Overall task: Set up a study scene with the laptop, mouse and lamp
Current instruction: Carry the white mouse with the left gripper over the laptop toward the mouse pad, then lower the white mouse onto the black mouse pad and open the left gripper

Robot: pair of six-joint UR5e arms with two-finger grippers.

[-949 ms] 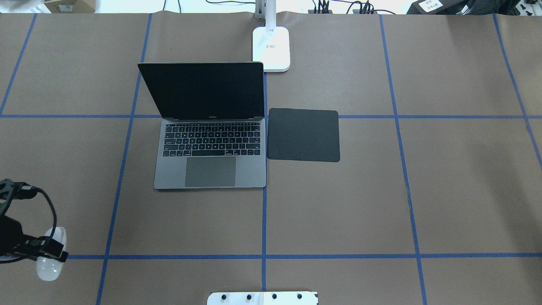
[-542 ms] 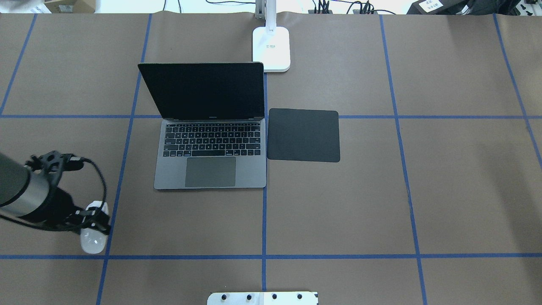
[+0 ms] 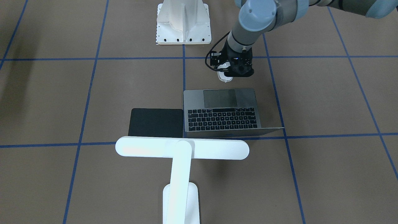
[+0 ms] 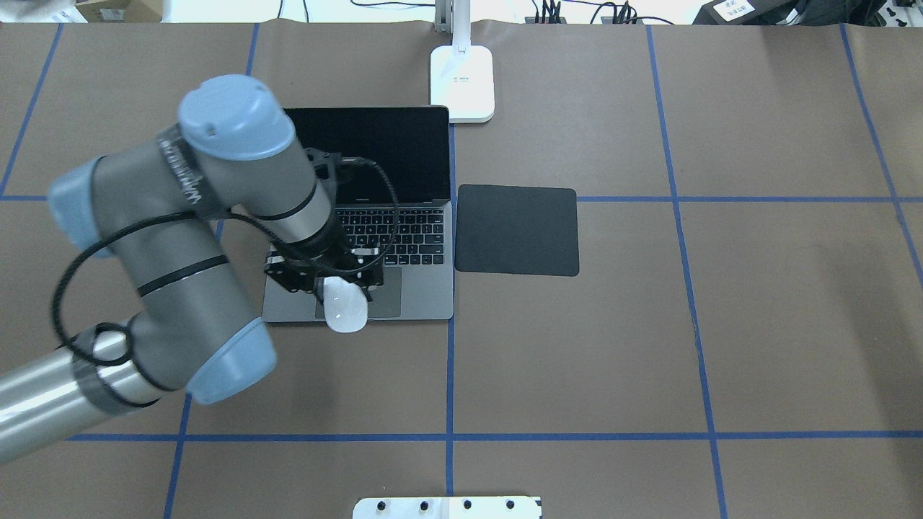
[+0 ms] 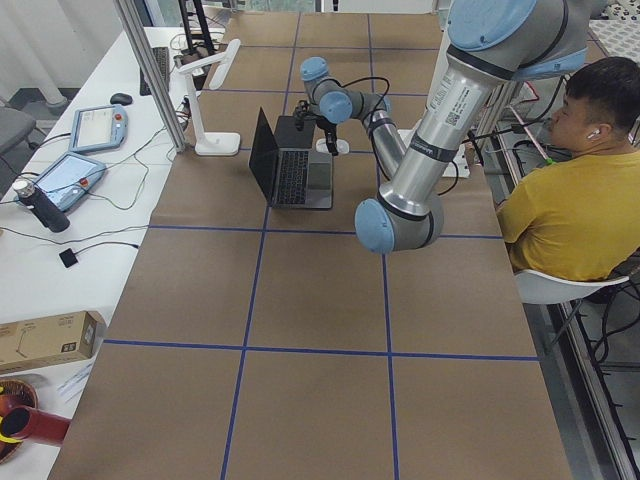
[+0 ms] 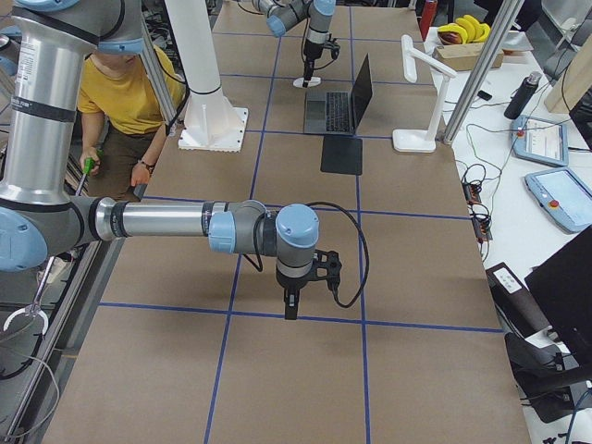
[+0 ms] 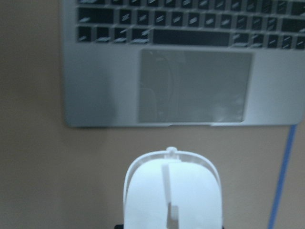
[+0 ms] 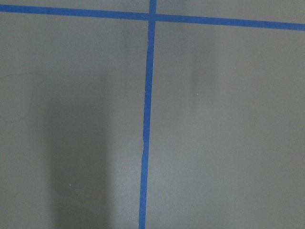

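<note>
Where the mouse (image 4: 345, 311) is: off the table, in the air above the laptop's front edge, in line with the trackpad, its long axis running near to far.
Left gripper (image 4: 339, 287): pointing down, its fingers pinch the far part of the mouse; the arm reaches in from the left.
Laptop (image 3: 222, 112): open on the brown paper, lid raised at the far side with a dark screen, trackpad toward the robot.
Mat (image 4: 516, 229): flat and black, just beside the laptop's right edge.
Lamp (image 3: 182, 149): base at the table's far edge, beyond the laptop's far right corner, with the bar head crosswise above.
Right gripper (image 6: 289, 313): hangs over the right part of the table (image 4: 721, 324), well apart from the rest; I cannot tell whether its fingers are spread or together.
Pedestal (image 3: 183, 23): white, at the near edge.
Person (image 5: 560, 200): seated in a yellow shirt by the near side.
</note>
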